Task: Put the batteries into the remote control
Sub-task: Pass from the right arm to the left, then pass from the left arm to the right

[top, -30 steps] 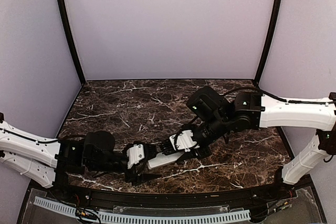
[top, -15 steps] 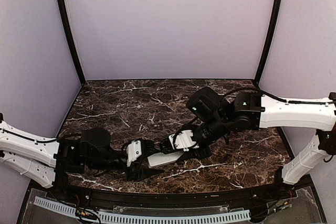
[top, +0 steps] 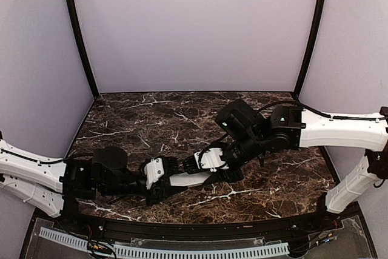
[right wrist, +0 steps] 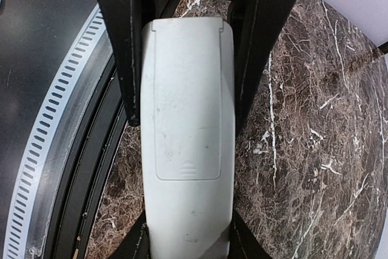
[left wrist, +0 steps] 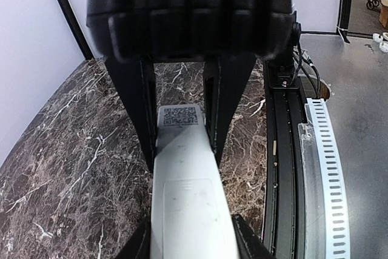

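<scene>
While the right gripper (top: 203,163) clamps the remote (top: 185,179), the left gripper (top: 168,177) has closed onto its other end.

The slim white plastic remote control (right wrist: 187,131) is plain off-white all over its back, with a little black-and-white QR label (left wrist: 180,115) at one end. It sits over a dark brown marble-look tabletop (top: 157,122) shot through with thin white veins. Arms are white shells with black joints, the black two-finger grippers matte. Pale lilac walls (top: 194,28), black corner posts.
</scene>
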